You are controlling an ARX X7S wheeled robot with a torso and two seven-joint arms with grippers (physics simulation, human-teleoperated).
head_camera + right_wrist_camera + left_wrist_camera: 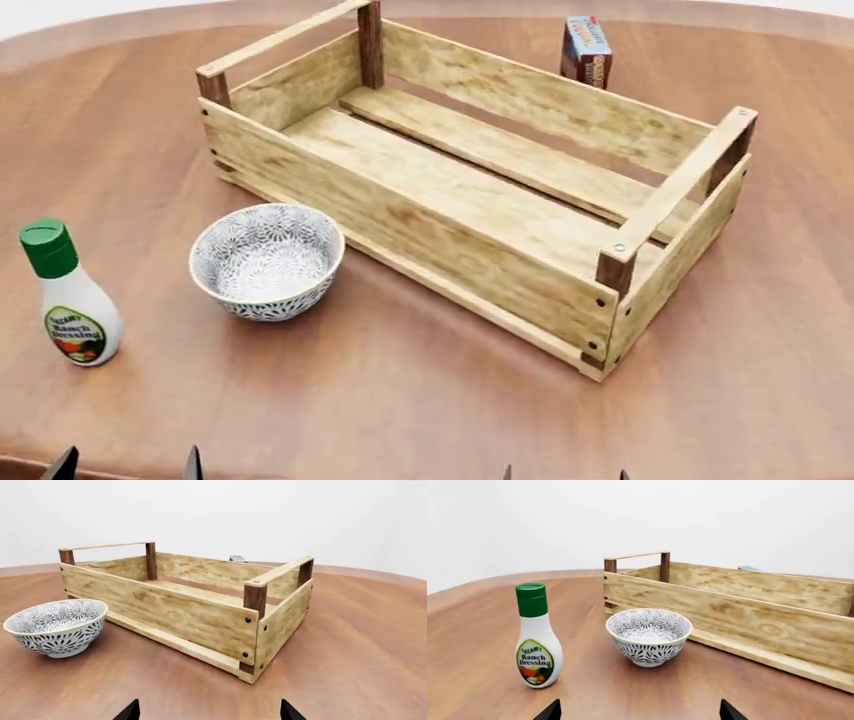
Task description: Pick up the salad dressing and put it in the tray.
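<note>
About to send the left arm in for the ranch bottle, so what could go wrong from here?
1. The tall white plastic dressing bottle with the green cap stands upright on a narrow base; a glancing touch from the open left tool could topple it.
2. The patterned grey-white ceramic bowl sits between the bottle and the light-wood slatted tray; a low carry might strike it.
3. The tray's raised end rail could catch the bottle.

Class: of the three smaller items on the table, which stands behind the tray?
The red-and-blue box; the dressing bottle and bowl stand before the tray.
</note>
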